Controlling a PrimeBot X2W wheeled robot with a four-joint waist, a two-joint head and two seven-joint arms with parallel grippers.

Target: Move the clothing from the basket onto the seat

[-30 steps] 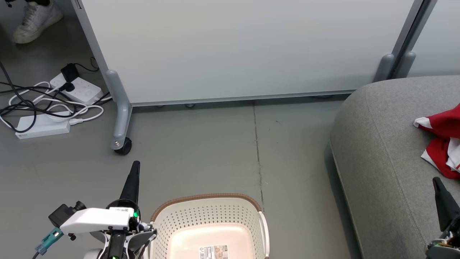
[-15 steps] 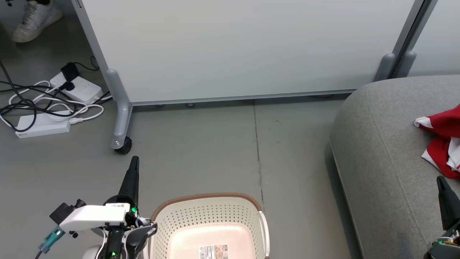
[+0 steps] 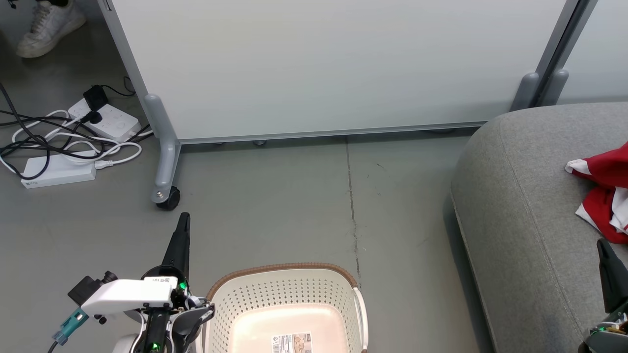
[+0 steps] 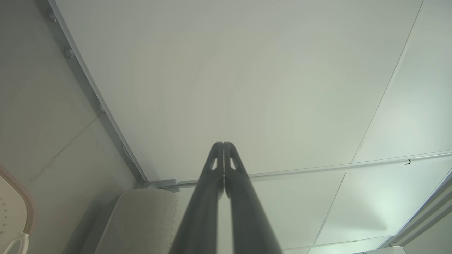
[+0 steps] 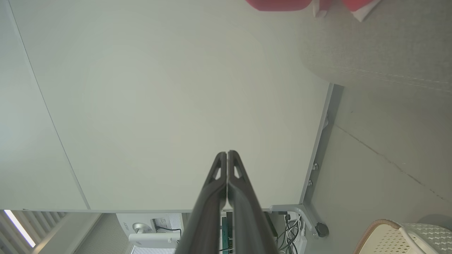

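Observation:
The white basket [image 3: 289, 294] with its brown rim stands on the floor at the bottom centre, and its visible inside holds nothing but a label. Red clothing [image 3: 606, 191] with white trim lies on the grey seat [image 3: 520, 206] at the right edge. My left gripper [image 3: 184, 218] is shut and empty, pointing up just left of the basket. At the lower right, over the seat's near part, my right gripper [image 3: 599, 244] is shut and empty. The wrist views show the closed left gripper [image 4: 223, 144] and closed right gripper [image 5: 226, 153], the basket's rim [image 5: 374, 225], the seat [image 5: 388, 46] and the red clothing [image 5: 279, 4].
A white partition panel [image 3: 333, 68] on a wheeled grey foot [image 3: 164, 191] crosses the back. Power strips and tangled cables [image 3: 73, 142] lie on the floor at the left. A person's white shoe [image 3: 49, 27] is at the top left corner. Bare grey floor [image 3: 304, 206] separates basket, panel and seat.
My left gripper has risen slightly in the view; my right gripper has shifted a little toward the right edge. Basket, clothing and seat have not moved.

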